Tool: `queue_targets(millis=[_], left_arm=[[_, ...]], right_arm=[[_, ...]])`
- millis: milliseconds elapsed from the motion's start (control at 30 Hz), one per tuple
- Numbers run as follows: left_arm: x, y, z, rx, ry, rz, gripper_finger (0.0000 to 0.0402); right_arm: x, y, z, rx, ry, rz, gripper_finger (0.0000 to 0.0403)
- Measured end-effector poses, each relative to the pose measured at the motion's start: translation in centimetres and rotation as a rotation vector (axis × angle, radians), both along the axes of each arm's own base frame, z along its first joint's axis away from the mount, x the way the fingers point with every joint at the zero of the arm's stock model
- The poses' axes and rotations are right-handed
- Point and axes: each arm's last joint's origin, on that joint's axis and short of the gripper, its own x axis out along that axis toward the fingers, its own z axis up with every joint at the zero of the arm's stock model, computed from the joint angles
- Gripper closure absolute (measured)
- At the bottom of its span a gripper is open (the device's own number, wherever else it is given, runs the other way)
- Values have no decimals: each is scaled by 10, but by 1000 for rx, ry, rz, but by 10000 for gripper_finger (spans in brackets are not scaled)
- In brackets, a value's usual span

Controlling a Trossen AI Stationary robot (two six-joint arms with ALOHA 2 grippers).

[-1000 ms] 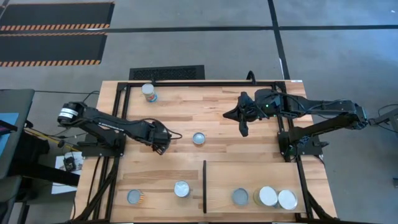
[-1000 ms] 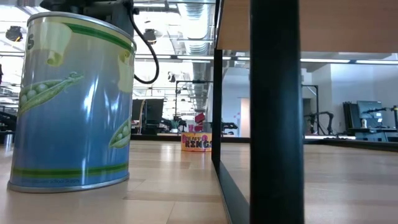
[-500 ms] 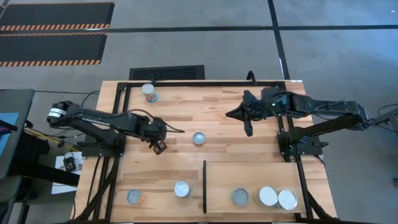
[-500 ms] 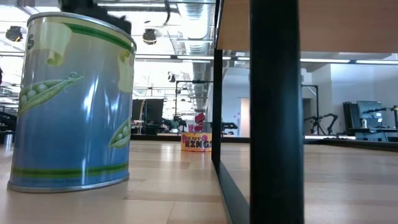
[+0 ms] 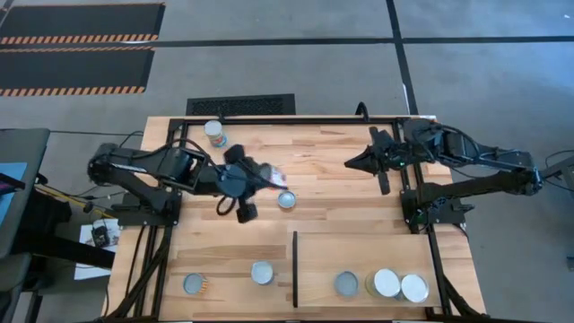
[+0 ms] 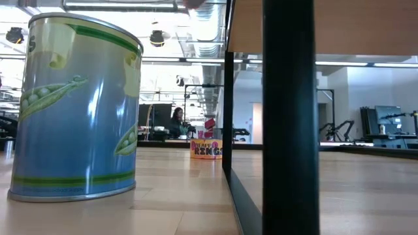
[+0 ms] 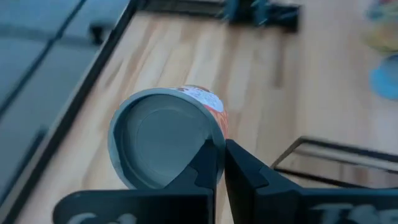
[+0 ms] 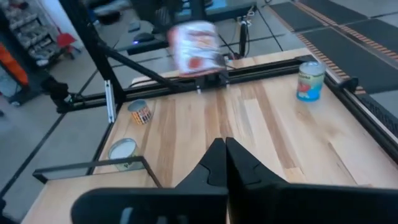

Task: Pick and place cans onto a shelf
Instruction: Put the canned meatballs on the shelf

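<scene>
Now that it has swung out over the desk (image 5: pixel 323 224) and clenched, the left hand (image 7: pixel 219 146) has a red-and-white can (image 7: pixel 163 137) at its fingertips, seemingly airborne. It pinches the rim. The right hand (image 8: pixel 222 148) waits clenched, empty. The shelf (image 5: pixel 359 256) holds three cans (image 5: pixel 386 283), so most placing remains.

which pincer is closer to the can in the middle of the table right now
Left. The left pincer hangs high above the middle can, fingers shut. The right pincer is farther off, toward the table's right.
</scene>
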Motion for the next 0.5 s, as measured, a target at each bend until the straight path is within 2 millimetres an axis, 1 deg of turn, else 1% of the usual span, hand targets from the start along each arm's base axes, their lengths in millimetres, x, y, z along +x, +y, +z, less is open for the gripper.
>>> queue_targets(millis=[100, 200, 267, 367, 500], left_arm=[[17, -15, 19, 72, -11, -128, 401], [37, -31, 27, 129, -1, -259, 401], [50, -42, 28, 148, -4, -347, 401], [66, -61, 25, 173, 4, -468, 401], [87, -85, 3, 189, 64, -578, 401]], right_arm=[[-1, -2, -1, 14, 10, -17, 398], [0, -4, -2, 52, 22, -40, 399], [1, -4, -3, 64, 33, -48, 398], [3, -4, -5, 60, 41, -44, 398], [3, -5, -8, 53, 77, -42, 398]])
